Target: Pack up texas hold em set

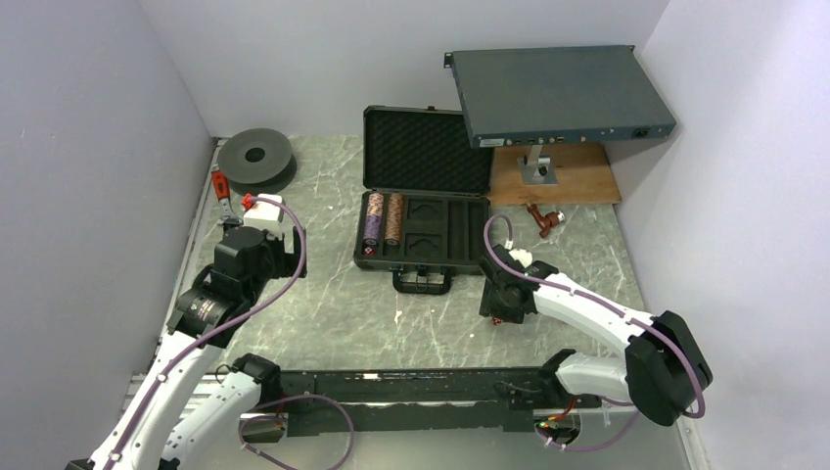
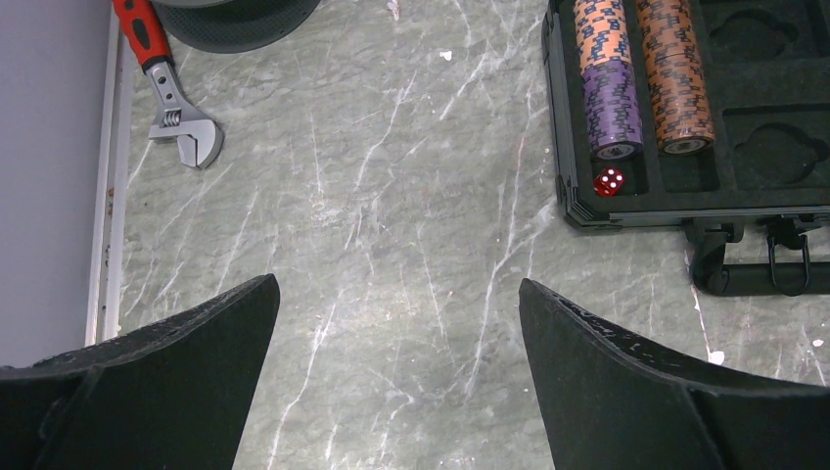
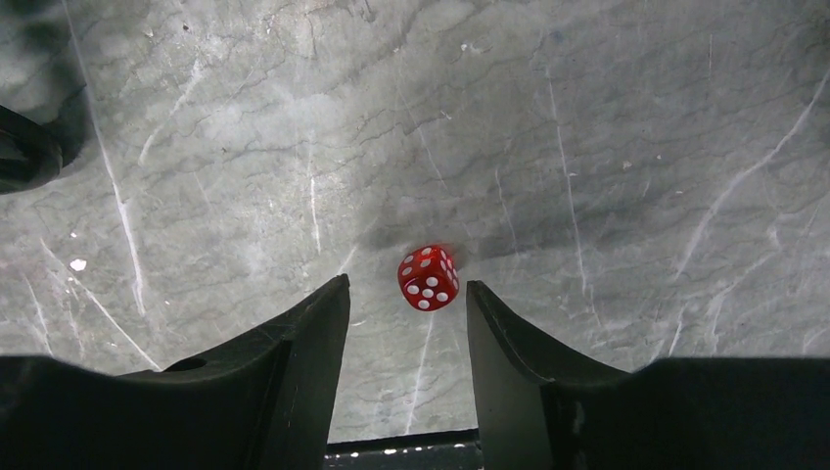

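Where grey veined marble tabletop (image 1: pixel 372 323) met pale walls (image 1: pixel 391 59), left gripper (image 2: pixel 396 282) gaped empty; right gripper (image 3: pixel 406 284) straddled red die (image 3: pixel 428 278), unclamped.

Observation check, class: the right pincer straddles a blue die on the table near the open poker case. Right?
Not quite: the die is red, not blue, as the right wrist view shows. The right pincer does straddle it on the table near the open poker case.
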You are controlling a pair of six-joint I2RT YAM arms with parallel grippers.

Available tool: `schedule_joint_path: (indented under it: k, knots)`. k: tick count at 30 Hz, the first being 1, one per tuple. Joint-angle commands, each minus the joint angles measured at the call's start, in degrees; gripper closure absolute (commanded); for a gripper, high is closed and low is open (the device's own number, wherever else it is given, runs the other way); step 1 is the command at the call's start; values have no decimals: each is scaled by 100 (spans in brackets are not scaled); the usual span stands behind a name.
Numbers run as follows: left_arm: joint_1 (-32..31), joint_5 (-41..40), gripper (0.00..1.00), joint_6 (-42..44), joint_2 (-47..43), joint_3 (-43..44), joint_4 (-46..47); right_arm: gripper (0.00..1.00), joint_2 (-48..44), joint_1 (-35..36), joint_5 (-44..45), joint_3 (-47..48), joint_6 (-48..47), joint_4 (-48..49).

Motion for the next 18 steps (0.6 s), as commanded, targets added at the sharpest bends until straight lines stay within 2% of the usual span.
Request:
schedule_joint_path:
  k: [1,18]
  knots:
    - [31,73,1,59,-49,42,153,51,35,-28,52,-40,-65,150]
    - [31,49,1,58,-44,42,153,54,194,-81,89,-74,137,86]
